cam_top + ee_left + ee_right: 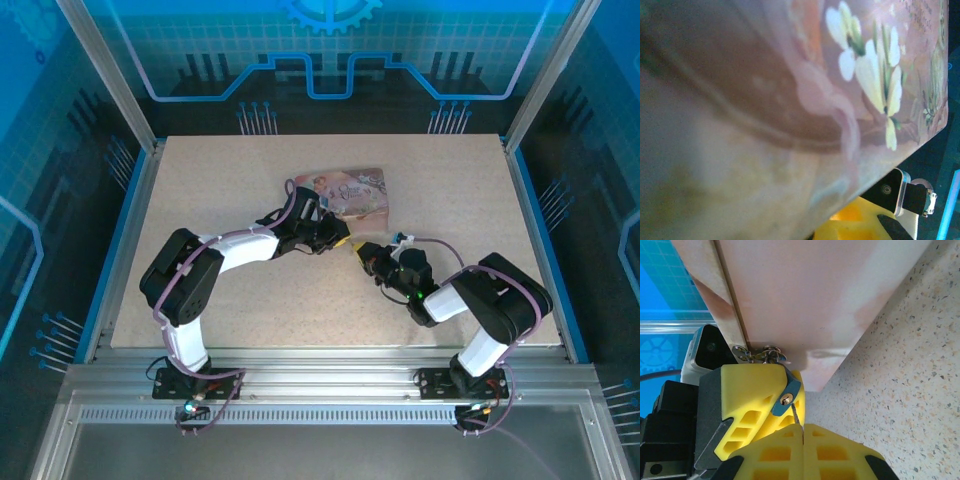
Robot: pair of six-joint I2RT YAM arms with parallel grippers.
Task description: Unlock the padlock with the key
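The padlock [787,396] is a tiny bluish metal body with a round brass keyhole facing the right claw [802,437]. It sits just above that claw's tips, pinched between the yellow fingers of the left claw [340,240], which is nearly closed on it. The right claw is fully closed on the key [795,416]. Only the key's thin blade shows, running from between the fingers up to the keyhole; whether it has gone in cannot be told.

Directly beyond the padlock is the metal clasp [760,354] on the side of the pink tin [805,300], with the padlock hanging from it. The tin's lower corner ends just above and right of the right claw. To that claw's right the speckled worktop [900,390] lies bare. To its left the left claw's fingers crowd close, leaving little room.

From the left wrist, the tin lid shows white flowers [875,75] and a patch of fine script near its far corner, too blurred to read.
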